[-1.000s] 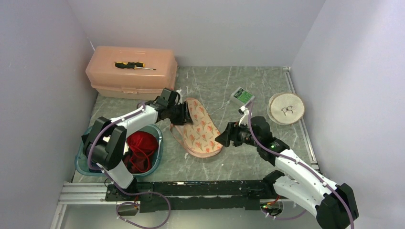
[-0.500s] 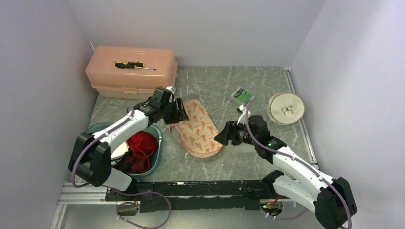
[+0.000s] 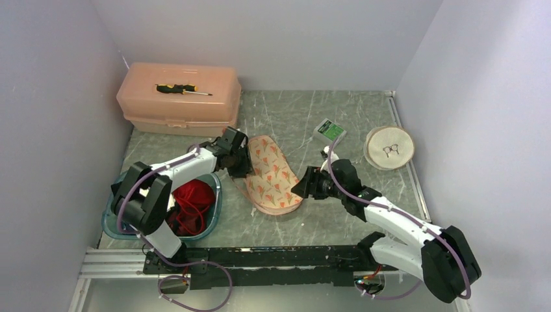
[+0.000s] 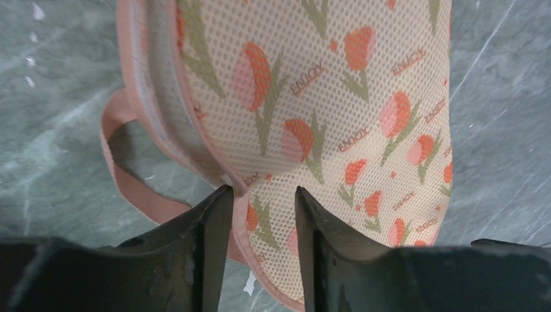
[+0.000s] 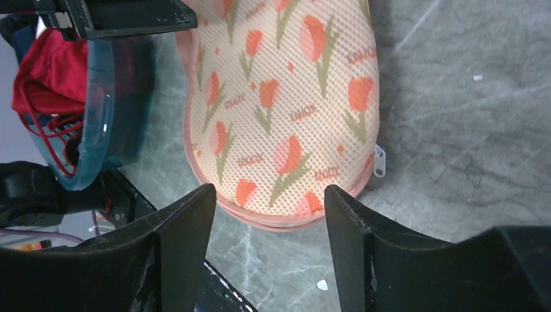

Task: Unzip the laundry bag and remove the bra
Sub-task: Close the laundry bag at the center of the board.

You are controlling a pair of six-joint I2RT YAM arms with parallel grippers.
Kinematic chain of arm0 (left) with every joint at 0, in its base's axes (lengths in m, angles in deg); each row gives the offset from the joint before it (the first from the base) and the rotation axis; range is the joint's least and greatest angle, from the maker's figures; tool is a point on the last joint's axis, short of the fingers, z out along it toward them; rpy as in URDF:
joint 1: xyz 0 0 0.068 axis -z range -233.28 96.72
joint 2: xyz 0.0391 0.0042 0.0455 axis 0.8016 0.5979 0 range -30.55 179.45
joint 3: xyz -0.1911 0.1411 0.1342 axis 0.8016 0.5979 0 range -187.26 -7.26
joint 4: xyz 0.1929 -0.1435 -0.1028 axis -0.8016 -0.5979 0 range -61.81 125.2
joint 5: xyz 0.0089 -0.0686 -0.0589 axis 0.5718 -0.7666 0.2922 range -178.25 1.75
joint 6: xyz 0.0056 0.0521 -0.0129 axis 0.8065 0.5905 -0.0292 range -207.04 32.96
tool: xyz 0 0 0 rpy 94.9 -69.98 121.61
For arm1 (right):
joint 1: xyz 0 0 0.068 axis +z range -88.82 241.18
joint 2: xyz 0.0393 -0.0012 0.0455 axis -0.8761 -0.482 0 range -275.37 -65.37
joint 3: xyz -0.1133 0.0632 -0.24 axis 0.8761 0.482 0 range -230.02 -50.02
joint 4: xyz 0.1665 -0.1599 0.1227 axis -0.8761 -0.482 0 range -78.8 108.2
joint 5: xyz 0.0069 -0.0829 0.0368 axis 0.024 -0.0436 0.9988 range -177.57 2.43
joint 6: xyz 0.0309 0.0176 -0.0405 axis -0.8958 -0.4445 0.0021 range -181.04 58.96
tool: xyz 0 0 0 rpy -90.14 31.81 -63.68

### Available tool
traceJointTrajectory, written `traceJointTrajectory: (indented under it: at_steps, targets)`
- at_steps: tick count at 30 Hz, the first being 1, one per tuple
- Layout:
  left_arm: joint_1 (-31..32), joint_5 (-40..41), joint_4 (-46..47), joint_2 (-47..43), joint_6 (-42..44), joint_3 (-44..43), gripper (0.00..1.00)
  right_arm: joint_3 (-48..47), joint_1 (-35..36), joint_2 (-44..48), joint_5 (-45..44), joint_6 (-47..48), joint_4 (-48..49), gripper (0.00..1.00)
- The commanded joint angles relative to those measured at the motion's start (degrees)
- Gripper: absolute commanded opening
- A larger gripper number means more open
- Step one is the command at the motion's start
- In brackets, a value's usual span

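Note:
The laundry bag (image 3: 273,174), peach mesh with a tulip print, lies flat mid-table. My left gripper (image 3: 241,162) is at its left rim. In the left wrist view the left gripper (image 4: 260,195) is open, its fingers straddling the bag's (image 4: 325,97) pink edge beside the strap loop (image 4: 130,188). My right gripper (image 3: 301,186) is open at the bag's near-right end. In the right wrist view the right gripper (image 5: 266,201) has the bag (image 5: 279,110) just beyond its tips, and the zipper pull (image 5: 379,160) lies off to the right. A red cloth item with cords sits in the teal basin (image 3: 216,195).
A peach toolbox (image 3: 179,107) with a screwdriver (image 3: 182,89) on its lid stands at the back left. A small green-and-white box (image 3: 329,131) and a round beige disc (image 3: 388,148) with a small metal piece on it lie at the right.
The left gripper drew back from the bag's left rim, then returned lower onto it. The right gripper edged toward the bag's near end and its jaws narrowed a little.

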Motion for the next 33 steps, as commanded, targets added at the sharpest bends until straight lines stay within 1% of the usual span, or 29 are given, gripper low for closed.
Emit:
traceJointTrajectory:
  at_steps: [1,5,8,11,14,18,24,27,29,33]
  targets:
    - [2.1,0.9,4.5,0.1,-1.9,2.6,0.41,1.0,0.9,1.7,-2.4,-2.6,2.2,0.66]
    - [3.1,0.6,7.4,-0.7,-3.0,5.4,0.35,1.4,1.0,5.2,-5.6,-5.1,-2.1,0.7]
    - [3.9,0.5,8.4,-1.3,-3.2,6.1,0.33,3.2,1.1,7.1,-6.8,-10.2,-3.6,0.75]
    - [4.5,-0.3,9.6,-1.6,-3.5,7.0,0.32,5.9,1.0,6.8,-6.1,-16.0,-1.2,0.8]
    - [5.4,-0.9,11.0,-2.2,-4.0,8.3,0.32,8.3,1.1,4.9,-6.3,-20.7,2.7,0.86]
    - [6.5,-0.8,11.8,-3.7,-4.0,9.5,0.32,8.8,1.1,0.5,-4.7,-24.8,7.1,0.87]
    - [6.9,-1.2,13.0,-5.4,-4.0,11.1,0.32,9.9,1.3,-4.9,-3.7,-30.2,13.5,0.84]
    - [7.0,-1.5,13.4,-5.9,-4.1,11.8,0.32,10.2,1.5,-7.5,-3.8,-32.9,15.6,0.81]
    - [7.2,-1.8,13.8,-6.1,-4.2,12.1,0.32,10.5,1.7,-9.0,-3.8,-34.6,17.1,0.76]
    - [7.6,-1.9,14.1,-6.4,-4.1,12.6,0.32,10.1,1.9,-11.6,-5.0,-36.2,18.5,0.6]
